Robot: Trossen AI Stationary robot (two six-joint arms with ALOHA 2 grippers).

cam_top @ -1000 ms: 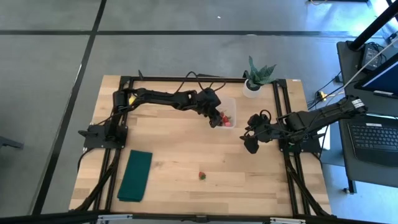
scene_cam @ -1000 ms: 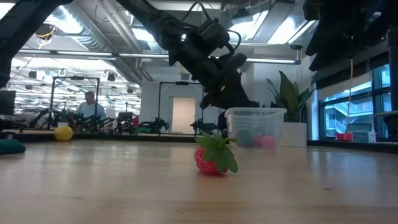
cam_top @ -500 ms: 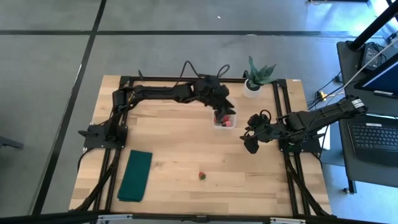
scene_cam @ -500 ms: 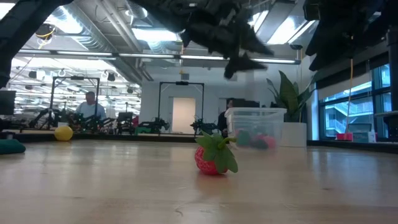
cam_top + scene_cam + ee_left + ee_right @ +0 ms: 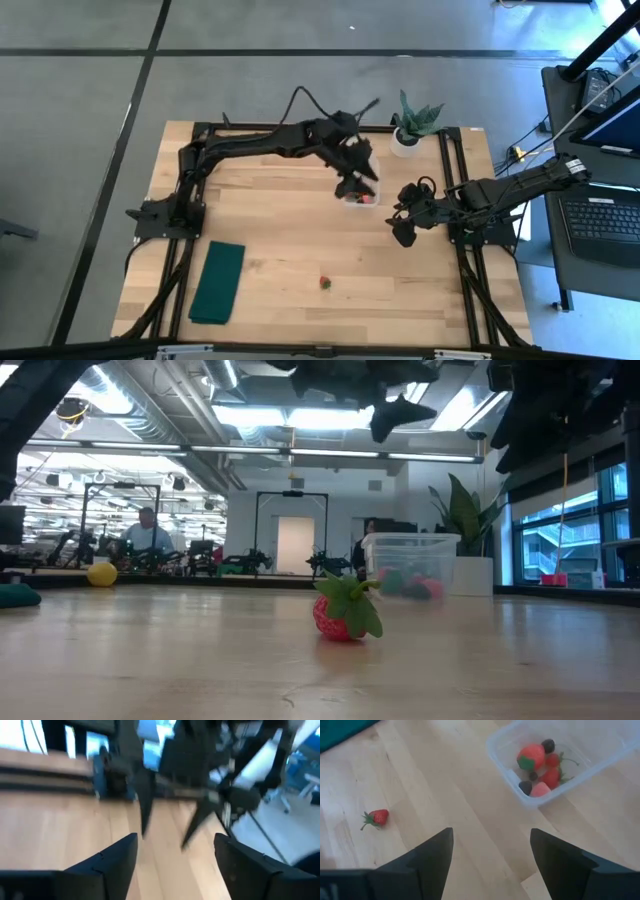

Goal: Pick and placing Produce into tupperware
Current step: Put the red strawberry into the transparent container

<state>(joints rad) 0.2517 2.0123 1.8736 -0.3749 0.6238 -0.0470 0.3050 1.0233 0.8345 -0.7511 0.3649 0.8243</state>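
The clear tub (image 5: 555, 755) stands on the table near its far right part and holds red strawberry-like pieces, dark berries and a pink piece (image 5: 539, 790). In the high view the tub (image 5: 375, 192) shows partly under my left arm. One red strawberry with a green top (image 5: 325, 282) (image 5: 345, 610) (image 5: 375, 817) lies on its side on the bare wood toward the near edge. My left gripper (image 5: 358, 180) (image 5: 175, 837) hangs open and empty high above the tub. My right gripper (image 5: 403, 232) (image 5: 490, 832) is open and empty, right of the tub.
A dark green folded cloth (image 5: 218, 282) lies near the table's near left corner. A potted green plant (image 5: 410, 125) stands at the far edge, right of the tub. A yellow round thing (image 5: 100, 573) shows far off in the low view. Open wood surrounds the lone strawberry.
My left gripper has risen from tub height beside the tub to well above it, turning as it went. The tub, its fruit and the lone strawberry have stayed in place.
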